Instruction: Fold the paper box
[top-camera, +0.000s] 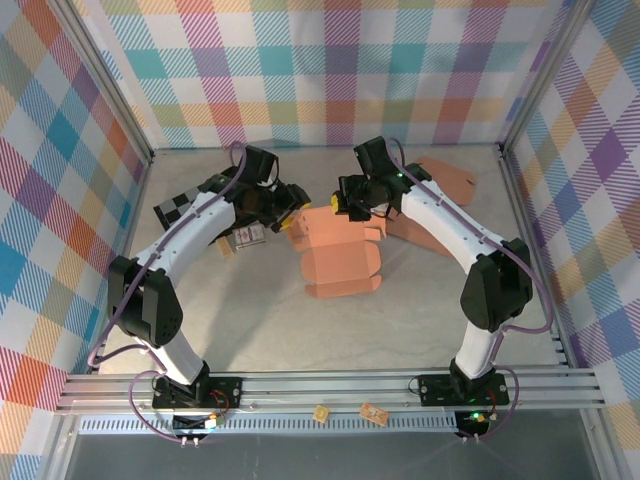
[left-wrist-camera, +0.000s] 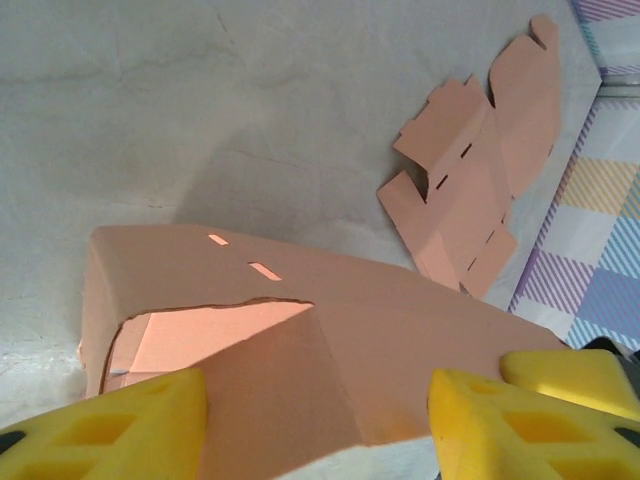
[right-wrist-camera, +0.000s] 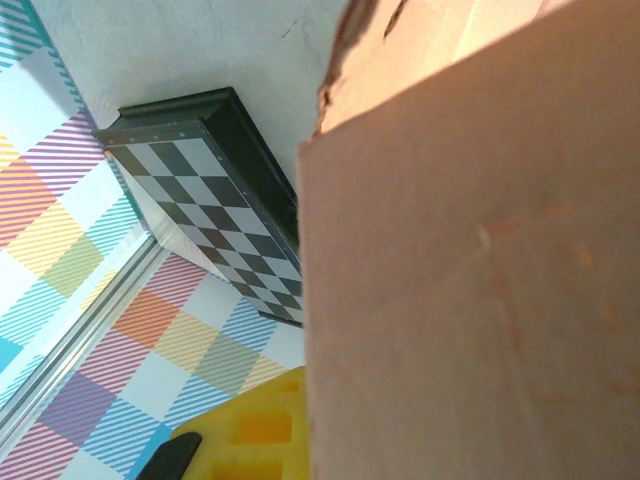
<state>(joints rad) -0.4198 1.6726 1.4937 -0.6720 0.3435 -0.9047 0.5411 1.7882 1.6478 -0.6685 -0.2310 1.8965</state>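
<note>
The salmon paper box (top-camera: 338, 252) lies half folded in the middle of the table, one end raised. My left gripper (top-camera: 291, 206) is at its upper left corner. In the left wrist view its yellow fingers (left-wrist-camera: 112, 425) stand wide apart, open, with a folded panel of the paper box (left-wrist-camera: 330, 340) between them. My right gripper (top-camera: 346, 203) is at the box's far edge. In the right wrist view one yellow finger (right-wrist-camera: 255, 430) presses against a raised panel of the box (right-wrist-camera: 470, 260), which hides the other finger; the gripper is shut on that panel.
Flat salmon box blanks (top-camera: 445, 185) lie at the back right, also seen as blanks (left-wrist-camera: 480, 180) in the left wrist view. A checkerboard (top-camera: 183, 209) sits at the back left and a small card (top-camera: 248, 237) lies near the left arm. Plaid walls enclose the table.
</note>
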